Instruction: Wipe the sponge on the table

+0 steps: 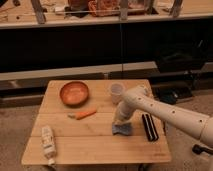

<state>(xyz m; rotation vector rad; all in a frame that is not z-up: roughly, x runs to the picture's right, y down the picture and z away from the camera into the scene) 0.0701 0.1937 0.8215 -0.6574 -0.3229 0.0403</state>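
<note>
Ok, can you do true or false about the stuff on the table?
1. The carrot is in the bowl. False: it lies on the table, beside the bowl.
2. The jaws are down at the sponge. True.
3. The bottle stands upright. False: it lies flat.
4. The cup stands on the table. True.
5. The sponge is red. False: it is blue-grey.
</note>
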